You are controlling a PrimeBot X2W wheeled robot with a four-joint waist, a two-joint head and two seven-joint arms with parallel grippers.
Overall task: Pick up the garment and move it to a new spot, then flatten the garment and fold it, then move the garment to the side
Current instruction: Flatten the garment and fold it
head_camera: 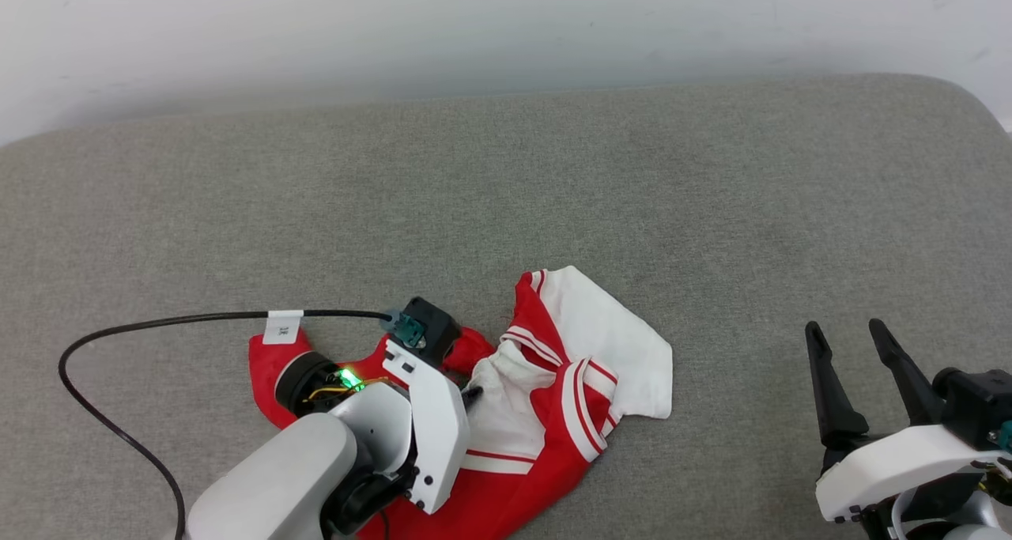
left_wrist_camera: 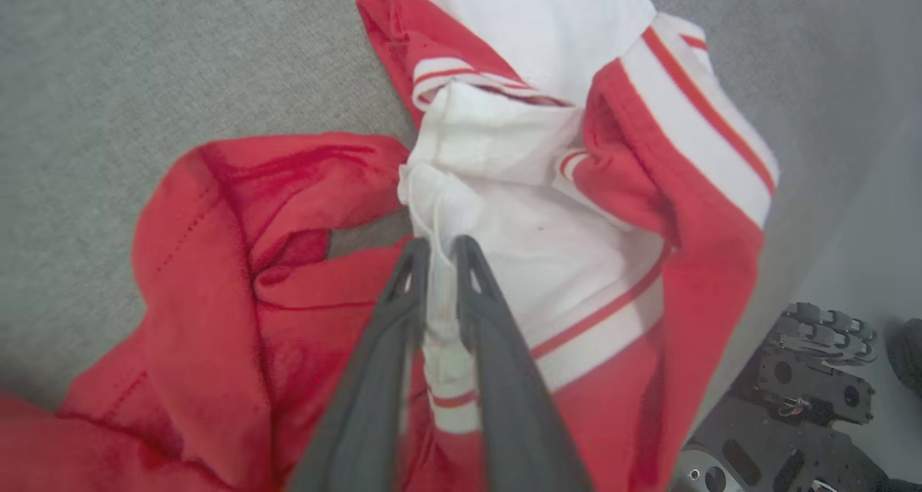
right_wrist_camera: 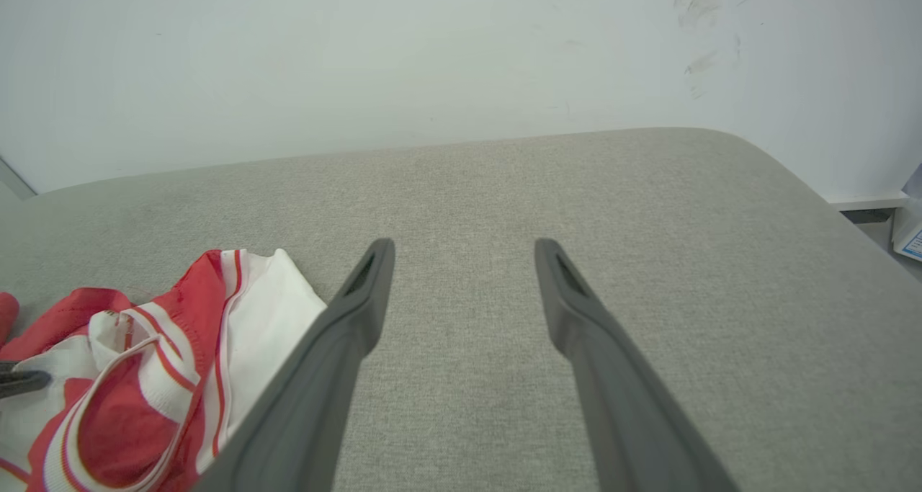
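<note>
No legible text; white cable tag (head_camera: 282, 326) print unreadable.

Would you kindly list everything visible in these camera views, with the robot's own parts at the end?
garment: one, red with white sleeves and striped trim, crumpled on the near-left part of the cushion.
cushion: one, grey fabric, spread across the work area below the wall.
wall: one, white, behind the cushion.
cable: one, black, looping over the cushion to the left arm's wrist.
label: one, white, wrapped on the cable.
left gripper: one, dark fingers, closing on a white fold of the garment.
right gripper: one, dark fingers, open, above the cushion to the garment's right, holding nothing.
</note>
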